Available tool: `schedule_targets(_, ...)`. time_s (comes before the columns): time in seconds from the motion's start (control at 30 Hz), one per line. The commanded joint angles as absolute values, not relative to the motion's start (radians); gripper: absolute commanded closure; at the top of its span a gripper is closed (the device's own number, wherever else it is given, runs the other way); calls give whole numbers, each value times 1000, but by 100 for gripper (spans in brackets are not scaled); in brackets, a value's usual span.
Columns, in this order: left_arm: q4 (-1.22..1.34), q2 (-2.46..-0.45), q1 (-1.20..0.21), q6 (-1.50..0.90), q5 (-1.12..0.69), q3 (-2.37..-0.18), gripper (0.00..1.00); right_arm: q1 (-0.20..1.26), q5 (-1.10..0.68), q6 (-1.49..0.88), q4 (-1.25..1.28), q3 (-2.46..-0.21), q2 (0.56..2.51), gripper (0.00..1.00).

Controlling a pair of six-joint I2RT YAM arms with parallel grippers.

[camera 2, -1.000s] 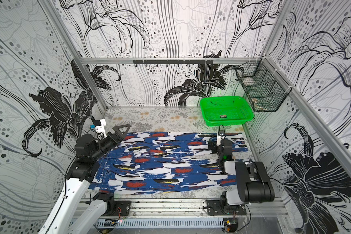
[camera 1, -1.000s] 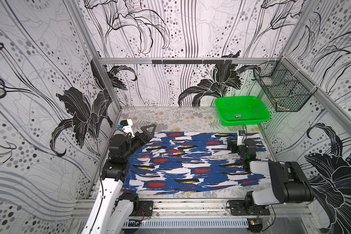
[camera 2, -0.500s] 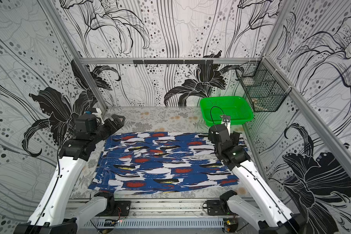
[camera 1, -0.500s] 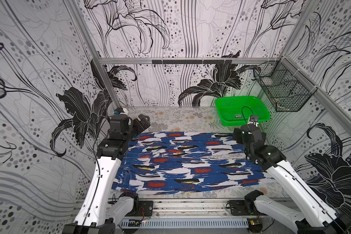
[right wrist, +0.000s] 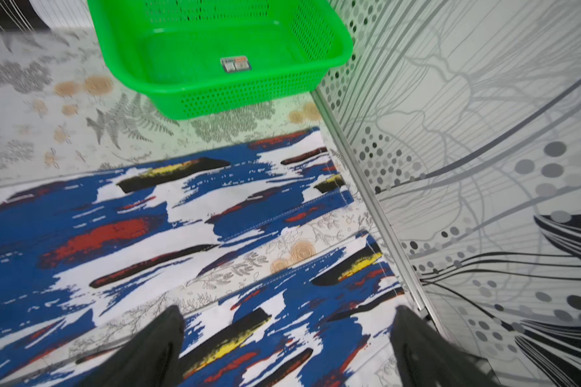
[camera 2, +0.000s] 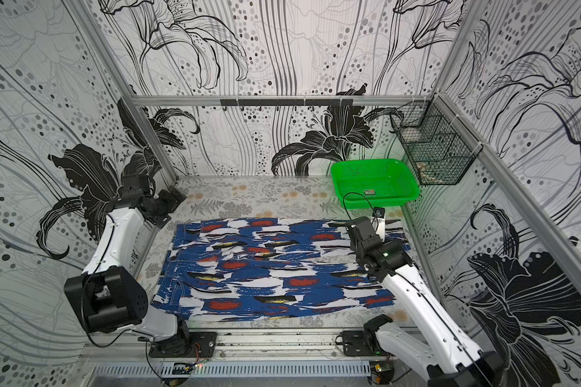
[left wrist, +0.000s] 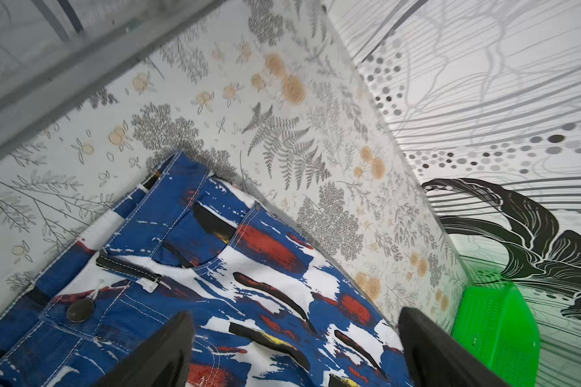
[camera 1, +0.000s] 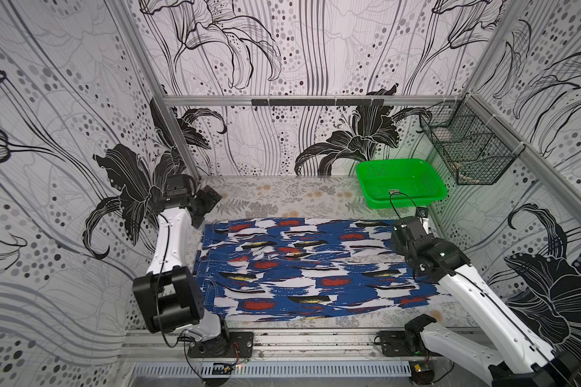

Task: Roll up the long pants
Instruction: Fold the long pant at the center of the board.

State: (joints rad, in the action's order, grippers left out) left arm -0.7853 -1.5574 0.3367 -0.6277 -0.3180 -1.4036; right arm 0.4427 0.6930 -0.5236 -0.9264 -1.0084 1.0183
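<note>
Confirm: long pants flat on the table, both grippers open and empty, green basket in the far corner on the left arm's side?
No: the green basket sits in the far corner on the right arm's side; both top views show it. The long pants do lie flat, left gripper and right gripper open and empty.

Long pants [camera 1: 302, 268] lay flat over the near part of the table [camera 1: 282, 197]. An open strip of tabletop ran behind them to the back wall [camera 1: 265, 144]. Green basket [camera 1: 399, 182] took the far right corner. Wire basket [camera 1: 467, 154] hung on the right wall [right wrist: 483, 167] above it. That wall stood just beside the leg hems.
</note>
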Motion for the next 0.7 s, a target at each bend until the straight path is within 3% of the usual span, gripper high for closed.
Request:
schedule_targets(0.0, -840, -1609, 402, -635, -451, -1469, 4, 440, 605, -640, -1037, -1047, 1110, 0)
schedule_targets(0.33, -988, -1736, 464, -533, -244, -1599, 8, 440, 570, -626, -950, -909, 1152, 0)
schedule_targets(0.47, -964, -1812, 471, -502, -270, -1619, 11, 440, 551, -603, -923, -879, 1132, 0)
schedule_targets(0.67, -1029, -1975, 478, -464, -257, -1759, 20, 437, 555, -557, -883, -859, 1118, 10)
